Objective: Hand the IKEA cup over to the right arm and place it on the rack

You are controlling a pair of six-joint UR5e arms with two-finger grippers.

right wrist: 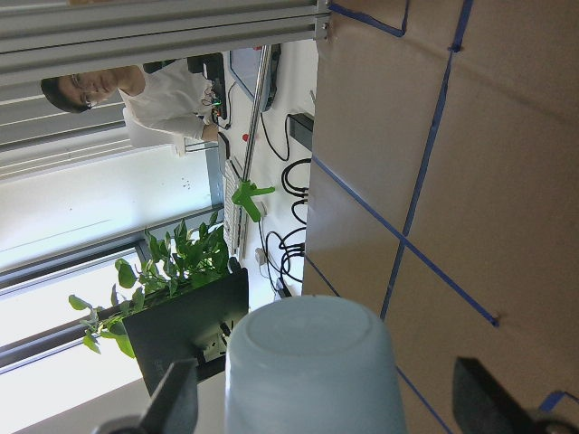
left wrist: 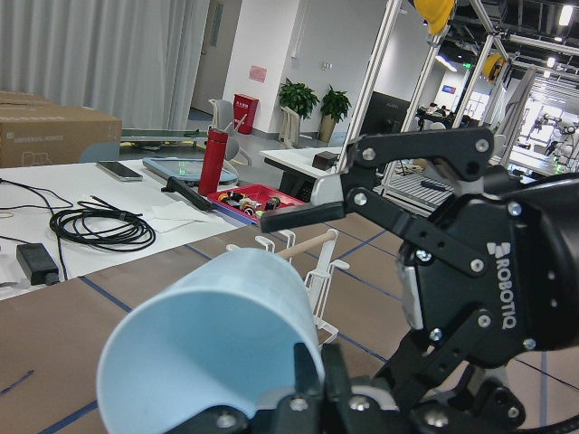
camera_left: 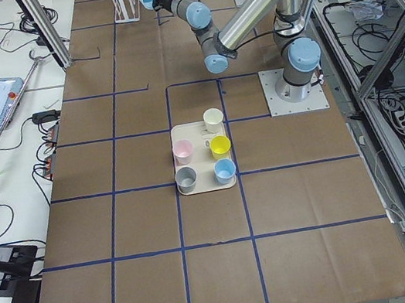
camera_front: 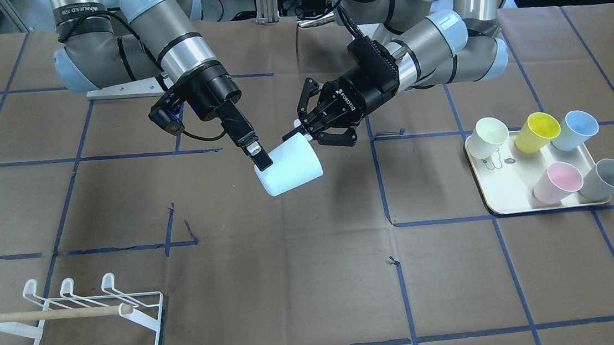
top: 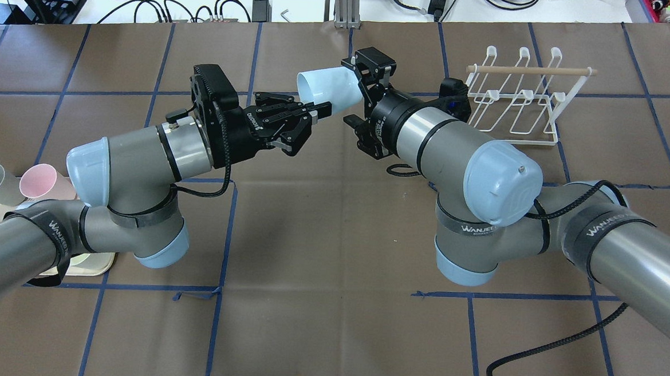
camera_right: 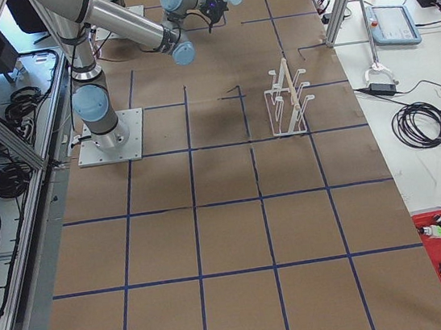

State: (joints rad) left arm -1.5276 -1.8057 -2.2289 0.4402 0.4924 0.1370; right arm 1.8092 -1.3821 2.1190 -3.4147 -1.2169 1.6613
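A pale blue IKEA cup [camera_front: 293, 168] hangs on its side above the middle of the table, between the two arms. My left gripper [top: 318, 111] is shut on the wall of the cup at its rim; in the left wrist view the cup's [left wrist: 208, 344] open mouth faces the camera. My right gripper [right wrist: 326, 407] is open with its fingers [right wrist: 172, 402] on either side of the cup's base [right wrist: 312, 362], and small gaps show on both sides. The white wire rack [camera_front: 76, 326] with its wooden dowel stands on the table beyond the right arm [top: 457, 154].
A cream tray [camera_front: 509, 199] on the left arm's side carries several cups: cream, yellow, blue, pink and grey. Brown paper with blue tape lines covers the table. Cables and a seated person [right wrist: 154, 99] are past the far edge.
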